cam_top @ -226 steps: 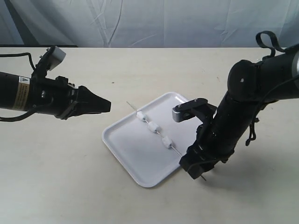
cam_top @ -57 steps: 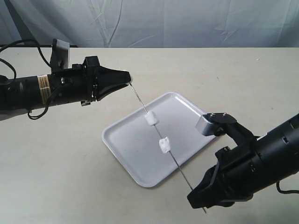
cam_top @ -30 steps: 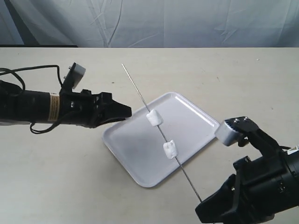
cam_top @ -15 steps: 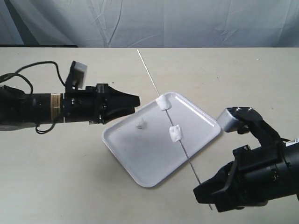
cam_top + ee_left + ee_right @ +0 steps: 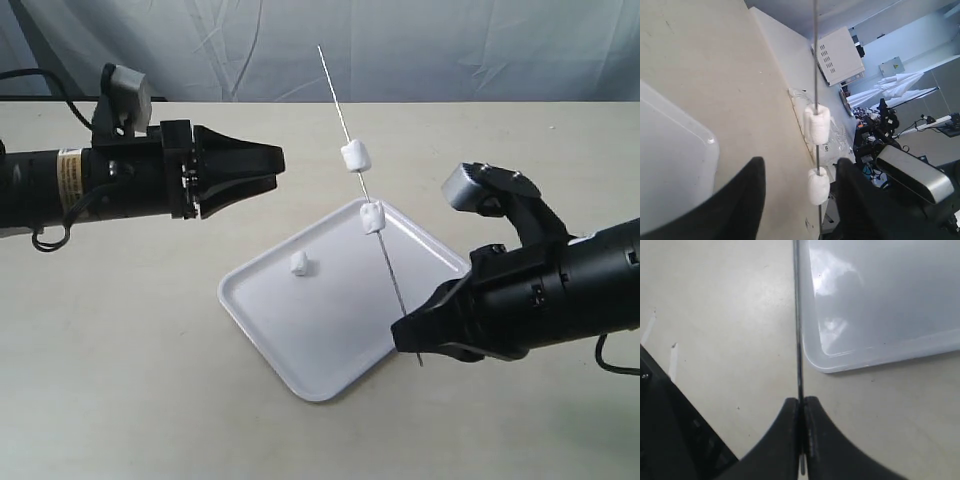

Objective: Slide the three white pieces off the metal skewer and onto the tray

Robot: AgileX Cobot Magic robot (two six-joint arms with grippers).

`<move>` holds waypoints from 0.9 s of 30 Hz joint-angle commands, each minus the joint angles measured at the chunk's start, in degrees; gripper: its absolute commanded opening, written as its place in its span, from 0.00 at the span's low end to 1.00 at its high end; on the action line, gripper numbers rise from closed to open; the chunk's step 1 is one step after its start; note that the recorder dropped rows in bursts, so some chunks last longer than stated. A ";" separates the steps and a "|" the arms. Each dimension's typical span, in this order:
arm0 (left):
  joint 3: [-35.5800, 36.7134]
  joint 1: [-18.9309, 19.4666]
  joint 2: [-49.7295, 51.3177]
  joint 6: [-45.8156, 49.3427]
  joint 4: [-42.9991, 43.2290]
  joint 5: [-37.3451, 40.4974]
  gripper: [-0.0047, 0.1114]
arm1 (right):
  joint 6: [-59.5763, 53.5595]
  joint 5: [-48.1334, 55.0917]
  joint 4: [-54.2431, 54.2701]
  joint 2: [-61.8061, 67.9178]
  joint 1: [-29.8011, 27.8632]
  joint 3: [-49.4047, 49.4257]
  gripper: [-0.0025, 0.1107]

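Observation:
The metal skewer (image 5: 372, 215) stands steeply tilted above the tray (image 5: 330, 350), its lower end pinched in my right gripper (image 5: 412, 338), which is shut on it (image 5: 800, 405). Two white pieces remain threaded on it, an upper one (image 5: 355, 156) and a lower one (image 5: 371, 217). A third white piece (image 5: 298, 264) lies loose on the tray. My left gripper (image 5: 272, 163) is open, level with the upper piece and to its left. In the left wrist view both pieces (image 5: 817, 124) (image 5: 818, 185) hang on the rod between the open fingers (image 5: 745, 200).
The beige table (image 5: 130, 330) lies all round the tray. A pale cloth backdrop (image 5: 400, 40) hangs behind the table's far edge. Cables trail from the left arm (image 5: 60, 185) at the left edge.
The right gripper has tipped the skewer more upright and raised it. The left gripper rose to the height of the upper piece. One piece dropped onto the tray earlier.

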 commanded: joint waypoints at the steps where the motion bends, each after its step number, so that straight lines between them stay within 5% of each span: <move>1: -0.43 -0.28 -0.75 -0.70 -0.56 -0.44 0.42 | -0.78 -0.17 1.28 1.28 -0.25 -1.33 0.02; 14: -4.29 -7.08 -0.75 -0.77 -4.60 -0.44 0.42 | -2.97 3.54 3.95 1.42 -0.25 -1.83 0.02; 27: -5.14 -7.47 2.28 -1.90 -3.47 1.04 0.42 | -5.49 5.13 5.84 1.42 -0.25 -1.83 0.02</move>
